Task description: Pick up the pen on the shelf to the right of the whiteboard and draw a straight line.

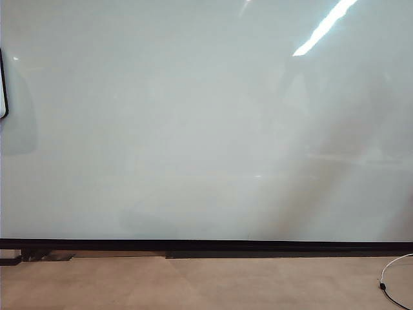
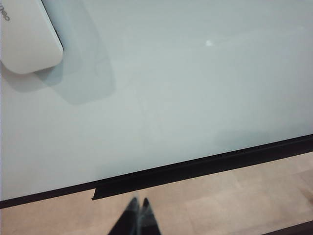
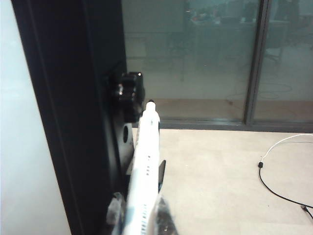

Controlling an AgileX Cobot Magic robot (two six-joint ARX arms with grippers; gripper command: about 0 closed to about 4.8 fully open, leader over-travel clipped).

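Note:
The whiteboard (image 1: 193,129) fills the exterior view, pale and glossy, and no straight line shows on it. Neither gripper appears there. In the right wrist view the pen (image 3: 146,156), a slim white marker with dark print, points away beside the board's black side frame (image 3: 73,122) and a black shelf fitting (image 3: 128,93). My right gripper (image 3: 141,213) is shut on the pen's barrel, one finger (image 3: 116,208) on each side. In the left wrist view my left gripper (image 2: 138,203) is shut and empty, over the floor in front of the whiteboard (image 2: 171,98).
A black strip (image 1: 206,245) runs along the board's bottom edge, above tan floor. A white cable with a black plug (image 1: 387,278) lies on the floor at the right, seen as the cable (image 3: 274,166) near a glass wall (image 3: 205,58). A white device (image 2: 27,34) hangs on the board.

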